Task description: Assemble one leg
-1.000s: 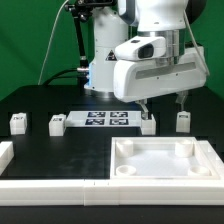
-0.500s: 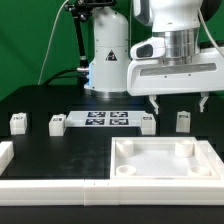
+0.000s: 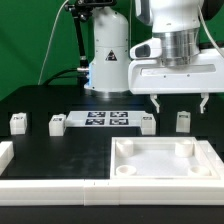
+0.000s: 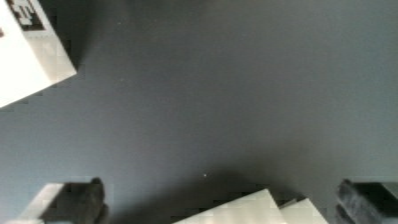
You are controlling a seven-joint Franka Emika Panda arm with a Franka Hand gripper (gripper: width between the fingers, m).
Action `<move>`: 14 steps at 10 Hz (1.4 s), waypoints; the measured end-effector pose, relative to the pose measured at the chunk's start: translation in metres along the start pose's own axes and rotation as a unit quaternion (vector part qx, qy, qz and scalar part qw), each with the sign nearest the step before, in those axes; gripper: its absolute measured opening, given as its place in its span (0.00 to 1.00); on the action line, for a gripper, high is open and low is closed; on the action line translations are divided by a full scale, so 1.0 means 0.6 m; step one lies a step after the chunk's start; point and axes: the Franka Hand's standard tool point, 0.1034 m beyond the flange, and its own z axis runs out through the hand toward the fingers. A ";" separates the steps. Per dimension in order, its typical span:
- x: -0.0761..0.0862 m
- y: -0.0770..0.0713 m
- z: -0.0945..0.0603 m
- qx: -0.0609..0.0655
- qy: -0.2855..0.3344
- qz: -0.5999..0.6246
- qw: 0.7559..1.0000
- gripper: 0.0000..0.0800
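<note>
Overhead, fingers (image 3: 157, 102) spread wide, empty, above black table (image 3: 60, 145); green backdrop (image 3: 25, 40) behind.

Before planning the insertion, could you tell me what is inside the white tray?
Only corner sockets show inside the tray. Its near wall hides the front floor strip.

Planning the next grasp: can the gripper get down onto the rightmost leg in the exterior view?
Probably yes: the gripper hangs open above that leg, nothing between them, and the neighbouring leg stands apart.
</note>
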 end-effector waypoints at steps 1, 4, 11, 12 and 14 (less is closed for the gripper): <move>-0.015 0.006 0.006 -0.012 -0.029 -0.003 1.000 0.81; -0.041 0.011 0.012 -0.034 -0.126 -0.018 0.991 0.81; -0.063 0.007 0.029 -0.045 -0.363 -0.076 0.928 0.81; -0.064 0.009 0.031 -0.048 -0.388 -0.074 0.918 0.81; -0.061 0.008 0.037 -0.049 -0.391 -0.072 0.916 0.81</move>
